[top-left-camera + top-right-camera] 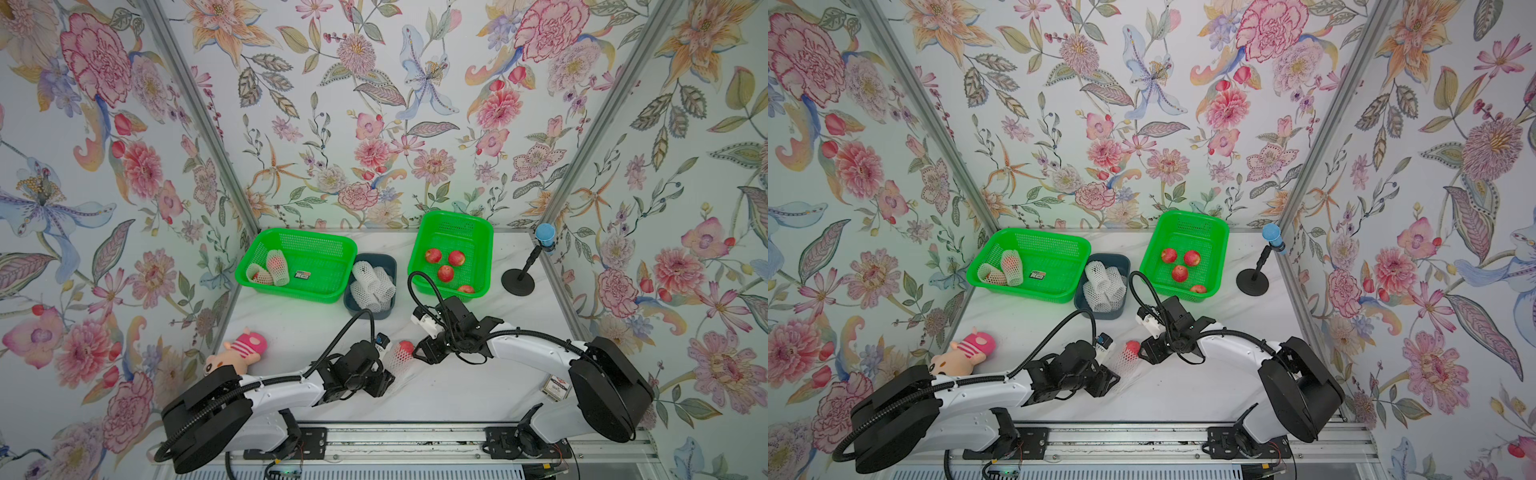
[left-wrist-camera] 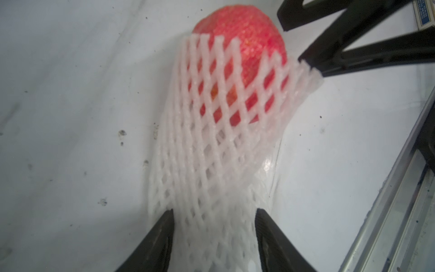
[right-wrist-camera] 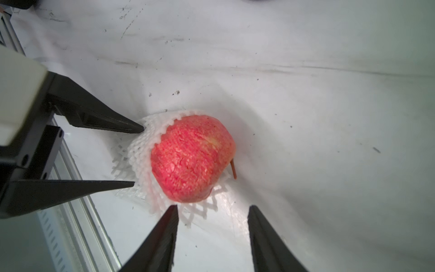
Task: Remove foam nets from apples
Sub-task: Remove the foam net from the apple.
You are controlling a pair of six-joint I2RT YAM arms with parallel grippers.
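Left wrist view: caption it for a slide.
Left gripper straddles the foam net; the apple pokes out beside the open right gripper.

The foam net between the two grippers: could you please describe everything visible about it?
The foam net is a white, soft-looking tubular mesh with diamond holes, lying on the white table. One end sleeves about half of the red apple; the other, pulled narrow, lies between the left gripper's open fingers. The open right gripper sits at its rim.

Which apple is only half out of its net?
The apple lying on the table, outside both green baskets: its foam net covers one end only. The rest are netted or bare.
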